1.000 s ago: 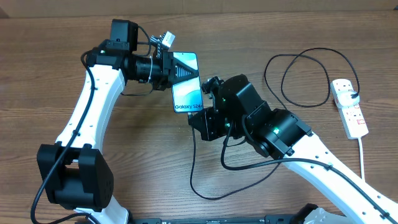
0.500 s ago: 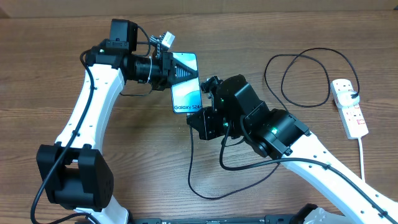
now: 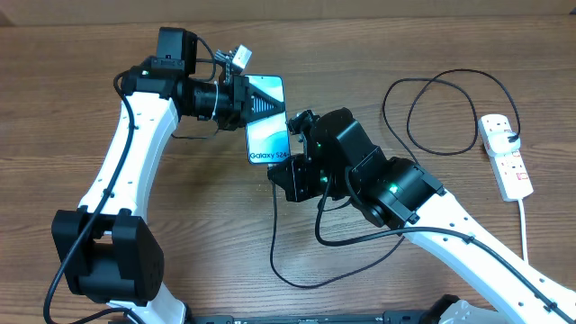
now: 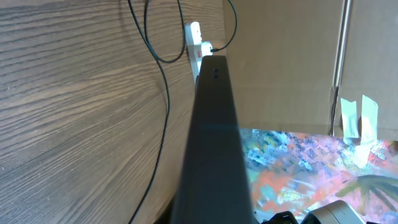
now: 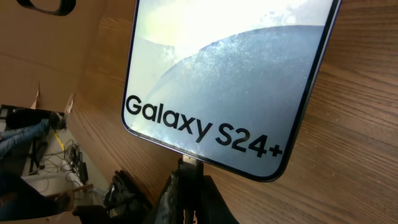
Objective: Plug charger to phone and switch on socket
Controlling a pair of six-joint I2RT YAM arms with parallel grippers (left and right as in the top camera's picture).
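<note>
The phone (image 3: 267, 124) is held above the table, its lit screen reading "Galaxy S24+" (image 5: 224, 74). My left gripper (image 3: 245, 101) is shut on its upper end. In the left wrist view only its dark edge (image 4: 211, 143) shows. My right gripper (image 5: 190, 186) is shut on the charger's black plug (image 5: 189, 169). The plug's metal tip meets the phone's bottom edge; how deep it sits I cannot tell. The charger cable (image 3: 286, 256) loops across the table toward the socket (image 3: 506, 155), a white strip with red switches at the far right.
A white cord (image 3: 525, 225) trails from the socket toward the front right. The black cable makes a wide loop (image 3: 432, 112) left of the socket. A brown wall (image 3: 360, 9) borders the back of the table. The left wrist view shows a colourful surface (image 4: 311, 162).
The phone and both grippers have shifted slightly to the left. Both grips are unchanged.
</note>
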